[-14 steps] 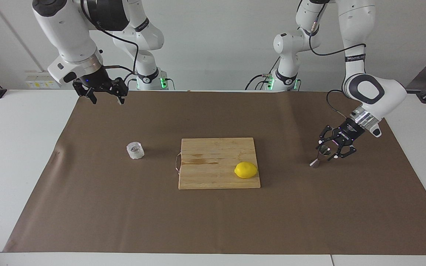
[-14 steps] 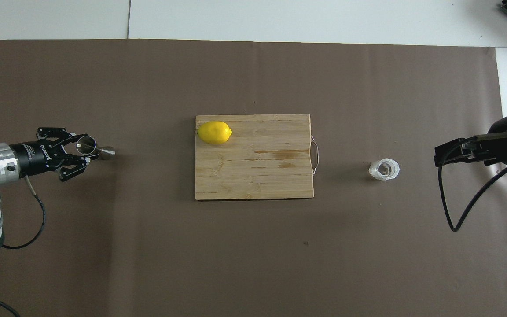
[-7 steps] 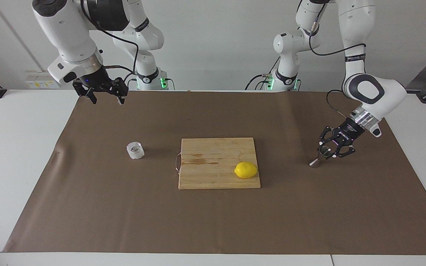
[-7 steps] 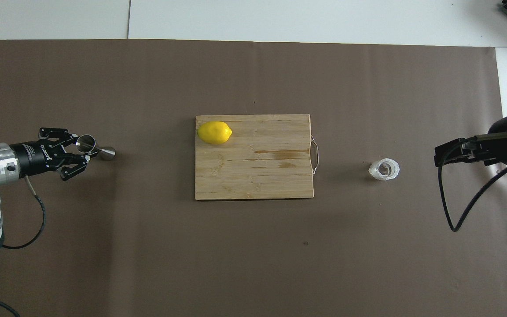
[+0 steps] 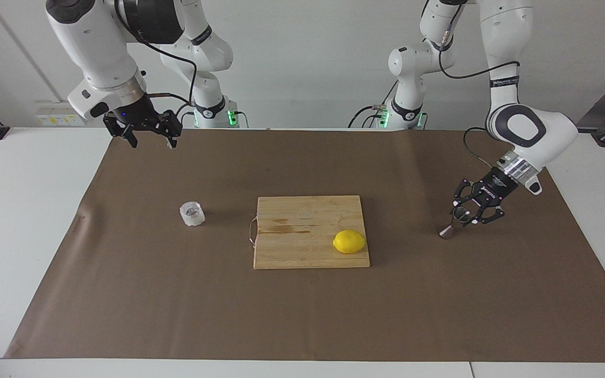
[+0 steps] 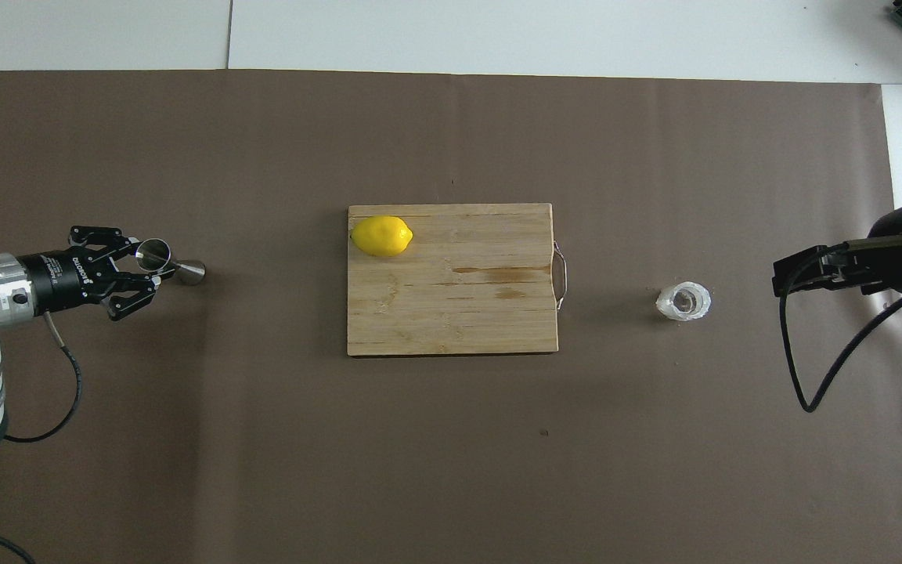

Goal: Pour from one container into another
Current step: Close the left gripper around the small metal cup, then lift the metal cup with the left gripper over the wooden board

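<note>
steel jigger, light, stiff and slick, is held above my left arm's end of the mat, my left gripper closed on its upper cone; narrow waist likely grips best; right gripper waits open over the mat's edge, faceted glass tumbler untouched.

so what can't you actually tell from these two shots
- Whether the glass tumbler holds liquid: too small in either view.
- How firmly the left gripper grips the steel jigger: its fingers hold the upper cup, but force doesn't show in either view.
- What the jigger holds: too small.
- All of the right gripper in the overhead view: its own cable crosses in front of the fingers.
- Both arms' bases: cut off by the overhead view's edges.
</note>
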`<action>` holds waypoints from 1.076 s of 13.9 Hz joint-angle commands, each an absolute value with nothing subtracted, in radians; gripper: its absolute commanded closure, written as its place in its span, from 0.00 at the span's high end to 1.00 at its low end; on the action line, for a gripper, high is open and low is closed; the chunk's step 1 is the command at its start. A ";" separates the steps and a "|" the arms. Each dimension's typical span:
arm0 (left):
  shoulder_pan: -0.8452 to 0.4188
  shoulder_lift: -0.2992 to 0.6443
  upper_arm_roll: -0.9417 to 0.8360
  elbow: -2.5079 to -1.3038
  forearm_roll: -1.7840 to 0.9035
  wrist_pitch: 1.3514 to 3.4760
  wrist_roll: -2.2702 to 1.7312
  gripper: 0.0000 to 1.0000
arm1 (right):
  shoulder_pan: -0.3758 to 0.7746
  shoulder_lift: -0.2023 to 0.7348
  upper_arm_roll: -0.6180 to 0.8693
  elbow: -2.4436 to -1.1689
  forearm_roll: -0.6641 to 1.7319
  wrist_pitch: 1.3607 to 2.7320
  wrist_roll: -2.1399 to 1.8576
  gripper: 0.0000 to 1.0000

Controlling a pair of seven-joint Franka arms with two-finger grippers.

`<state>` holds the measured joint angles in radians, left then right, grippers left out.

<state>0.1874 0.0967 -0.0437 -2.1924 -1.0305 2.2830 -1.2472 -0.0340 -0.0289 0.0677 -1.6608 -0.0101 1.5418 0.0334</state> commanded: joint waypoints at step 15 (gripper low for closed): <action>-0.320 0.103 -0.110 -2.037 -1.204 2.520 -1.408 0.00 | -0.051 -0.052 0.075 -1.690 0.017 1.563 0.041 1.00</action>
